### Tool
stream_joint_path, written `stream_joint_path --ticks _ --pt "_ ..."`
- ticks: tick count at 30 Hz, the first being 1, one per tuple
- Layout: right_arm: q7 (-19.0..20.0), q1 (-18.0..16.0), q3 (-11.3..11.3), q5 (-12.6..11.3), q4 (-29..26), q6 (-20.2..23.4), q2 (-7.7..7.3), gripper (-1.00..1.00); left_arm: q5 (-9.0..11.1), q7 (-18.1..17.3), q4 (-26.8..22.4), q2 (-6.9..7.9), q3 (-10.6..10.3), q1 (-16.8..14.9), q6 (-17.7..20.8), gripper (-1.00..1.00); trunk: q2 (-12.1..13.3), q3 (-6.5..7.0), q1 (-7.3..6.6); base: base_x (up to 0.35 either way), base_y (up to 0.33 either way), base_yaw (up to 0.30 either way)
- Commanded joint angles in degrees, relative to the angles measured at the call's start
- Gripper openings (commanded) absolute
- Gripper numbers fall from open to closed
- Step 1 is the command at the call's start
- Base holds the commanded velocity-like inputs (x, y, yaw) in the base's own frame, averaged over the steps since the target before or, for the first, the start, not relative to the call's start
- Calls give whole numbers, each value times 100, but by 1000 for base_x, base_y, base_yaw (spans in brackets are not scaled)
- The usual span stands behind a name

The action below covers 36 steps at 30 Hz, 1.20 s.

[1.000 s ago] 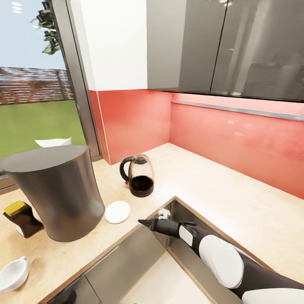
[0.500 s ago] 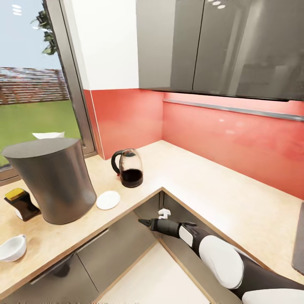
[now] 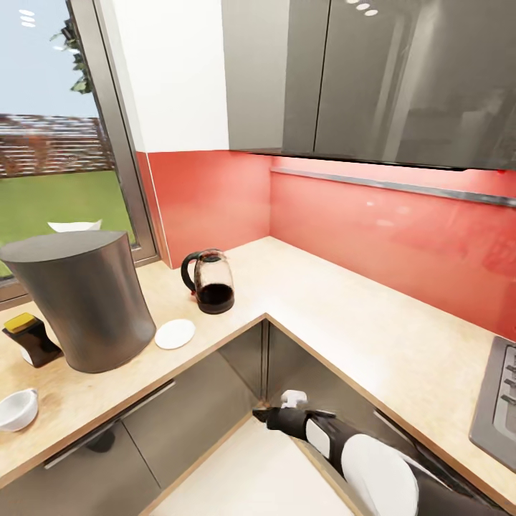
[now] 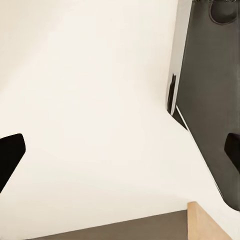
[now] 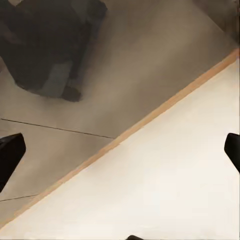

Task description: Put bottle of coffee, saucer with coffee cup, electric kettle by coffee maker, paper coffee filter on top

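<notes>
Beige countertop (image 3: 344, 322), right gripper (image 5: 120, 150) wide open, empty

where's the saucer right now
In the head view the saucer lies flat on the countertop, left of the inner corner, between the coffee maker and the electric kettle, touching neither.

kitchen: countertop (image 3: 344, 315), cabinets (image 3: 373, 79), hob (image 3: 498, 401)
</notes>
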Motion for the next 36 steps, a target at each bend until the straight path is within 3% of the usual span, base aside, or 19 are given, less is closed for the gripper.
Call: stream_joint_path --ticks 1,2,3,4,5,8,11,13,16,20,27,36 --pt "-72 60 -57 109 -16 42 2 100 18 14 -15 -2 -12 -1 34 100 -10 -10 3 -2 -3 0" --pt "-483 352 -47 706 -17 46 2 100 5 13 -23 -8 -15 -1 33 100 -10 -10 3 -1 -1 0" --pt "-575 429 -46 881 -17 47 2 100 2 13 -25 -9 -15 -1 33 100 -10 -10 3 -1 -1 0" --pt "-783 630 -43 1333 -21 49 2 100 -4 12 -31 -6 -16 -1 33 100 -10 -10 3 0 0 0" --pt "-879 744 -42 1593 -23 50 2 100 -6 12 -38 -5 -16 -1 33 100 -10 -10 3 0 0 0" --pt "-1034 1052 -41 2125 -25 56 2 100 -8 12 -53 -3 -14 -1 -31 100 -10 -10 3 0 0 0" --pt "-1081 1286 -41 2423 -26 60 2 100 -6 9 -51 -3 -10 -1 -281 100 -10 -10 3 0 0 0" --pt "-1094 1425 -41 2630 -26 62 -146 100 -8 5 -45 -3 -9 -1 -444 100 -10 -10 3 0 0 0" --pt "-1101 1508 -41 2854 -29 61 -328 100 -1 -7 -43 2 -8 -1 -538 100 -10 -10 3 0 0 0" --pt "-1101 1548 -37 2950 -27 74 -475 100 21 -18 -48 1 -5 -1 -571 100 -10 -10 3 0 0 0" --pt "-1099 1569 -39 2957 -26 76 -508 100 33 -25 -44 -3 -3 -1 -628 100 -10 -10 3 0 0 0" --pt "-1232 1847 -35 2961 -21 86 -609 100 34 -66 -30 -9 4 -1 -856 100 -10 -19 3 0 0 108"
